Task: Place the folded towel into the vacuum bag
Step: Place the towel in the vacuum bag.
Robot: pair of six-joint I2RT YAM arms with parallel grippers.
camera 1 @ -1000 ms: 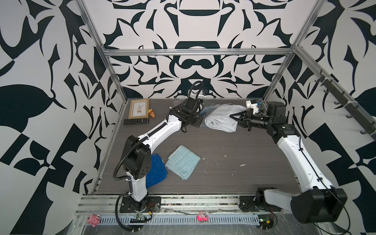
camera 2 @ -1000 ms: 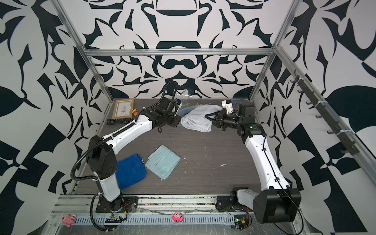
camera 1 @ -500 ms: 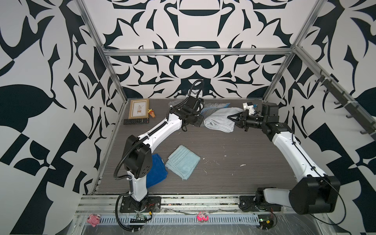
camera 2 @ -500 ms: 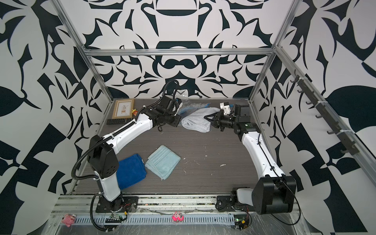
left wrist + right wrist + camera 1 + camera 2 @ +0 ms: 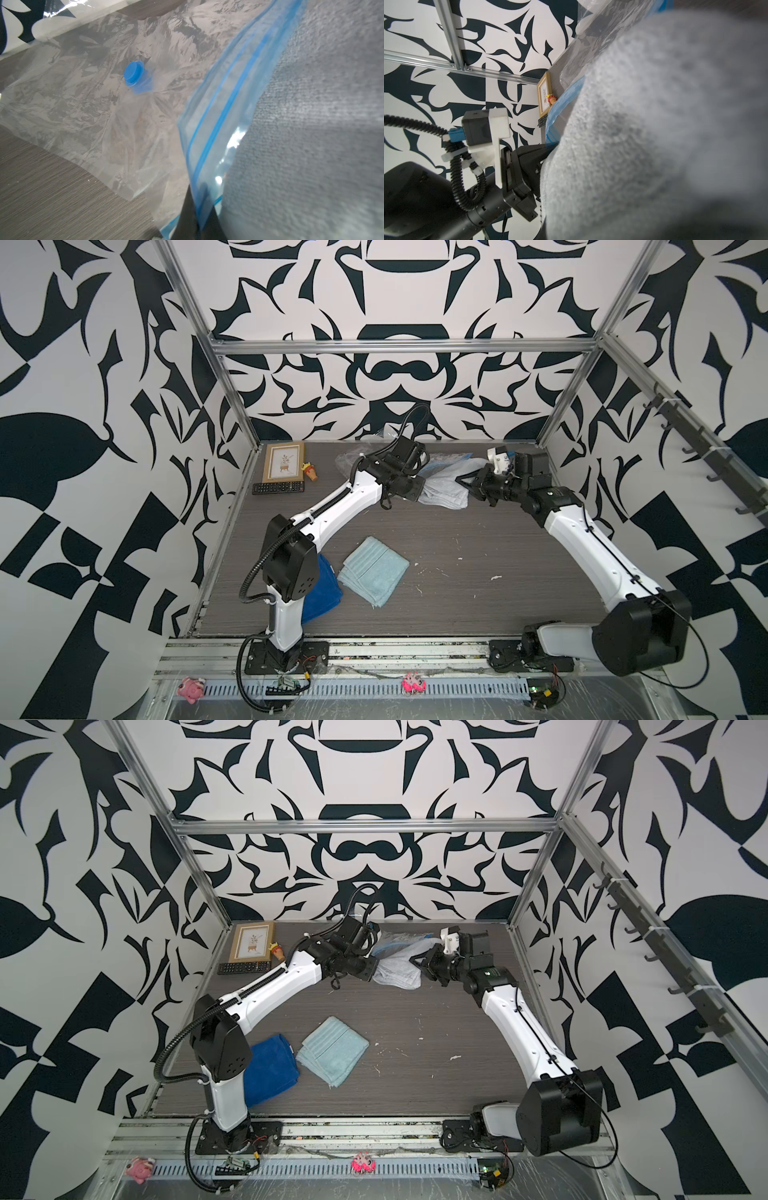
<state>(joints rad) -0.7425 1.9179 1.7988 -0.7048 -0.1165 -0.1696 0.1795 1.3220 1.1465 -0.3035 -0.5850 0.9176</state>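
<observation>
Your left jaws are pinched shut on the blue zip-seal strip of the vacuum bag, gripping that edge above the counter. The bag's round blue valve cap sits well beyond the jaw tips on the crinkled plastic.

Your right jaws are closed narrowly on the edge of the grey towel. In the right wrist view the cloth fills the right half of the frame and hides the tips. The towel lies between your two sets of jaws, pressed against the strip just beside the left jaws. You cannot tell how much of it is inside the bag.

Much nearer you than both jaws, by the left arm's base, a folded light-blue towel and a dark-blue towel lie side by side.
</observation>
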